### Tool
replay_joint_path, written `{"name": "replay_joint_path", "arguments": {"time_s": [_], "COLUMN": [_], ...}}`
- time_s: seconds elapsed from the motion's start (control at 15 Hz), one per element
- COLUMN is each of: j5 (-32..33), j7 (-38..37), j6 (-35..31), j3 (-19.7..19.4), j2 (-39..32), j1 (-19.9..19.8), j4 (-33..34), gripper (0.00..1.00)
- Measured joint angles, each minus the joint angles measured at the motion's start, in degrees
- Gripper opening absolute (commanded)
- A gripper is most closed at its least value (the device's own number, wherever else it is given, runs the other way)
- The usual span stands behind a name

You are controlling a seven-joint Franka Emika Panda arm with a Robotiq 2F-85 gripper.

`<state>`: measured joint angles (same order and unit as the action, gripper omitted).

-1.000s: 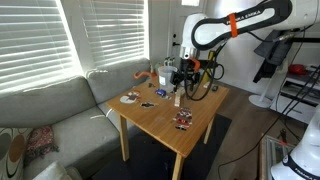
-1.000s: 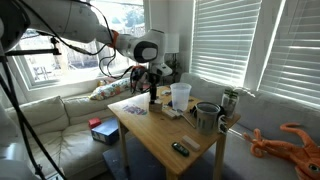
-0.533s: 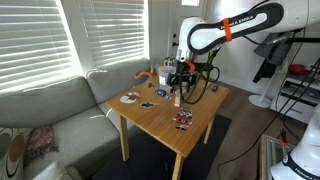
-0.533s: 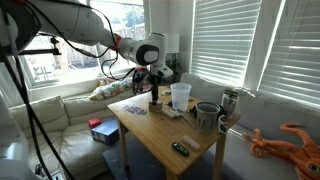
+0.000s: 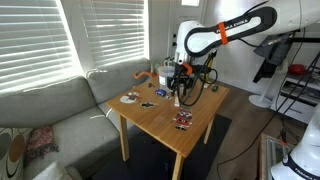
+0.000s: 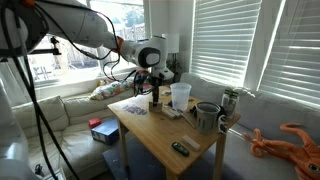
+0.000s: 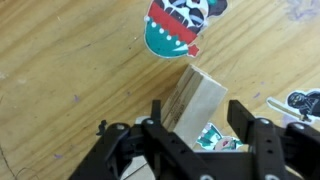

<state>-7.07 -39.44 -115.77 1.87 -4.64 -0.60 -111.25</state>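
Your fingers (image 7: pixel 240 115) are straddling the wooden block (image 7: pixel 200 98), one on each side. They are standing at a middling width and lying very close to its two faces. Whether the pads are already pressing the wood, you cannot tell from the wrist view.

The block is sitting right between the fingers, not off to either side. It is appearing to stand upright on the surface (image 7: pixel 60 60), with its long axis running up toward the wrist. Its faces are turning slightly askew to the line between the fingers, so one corner is lying nearer a pad than the other.

Just beyond the block, a red-and-teal sticker (image 7: pixel 178 25) is lying flat, near it but apart. A small printed card (image 7: pixel 210 138) is peeking out at the block's foot, and a further sticker (image 7: pixel 300 100) is showing at the edge of the wrist view.

In an exterior view, a clear cup (image 6: pixel 180 95) is standing near the fingers and a metal mug (image 6: pixel 207 116) is sitting farther along, so that side is crowding you. The widest room is lying toward the middle of the surface, where only a small dark item (image 6: pixel 180 148) and a pale wooden block are resting close to the edge. Nothing is hanging over the block apart from your own wrist.
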Motion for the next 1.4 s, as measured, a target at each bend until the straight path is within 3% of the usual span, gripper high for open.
{"name": "replay_joint_path", "arguments": {"time_s": [0.33,0.93,1.4], "j5": [0.0,-0.1,2.3], "j7": [0.0,0.0,2.5], "j6": [0.0,0.3,5.1], "j3": [-0.1,-0.1,0.0], "j2": [-0.2,0.5,5.5], "j1": [0.0,0.1,0.7], "j4": [0.3,0.5,-2.1], "gripper": [0.04,0.07,0.07]}}
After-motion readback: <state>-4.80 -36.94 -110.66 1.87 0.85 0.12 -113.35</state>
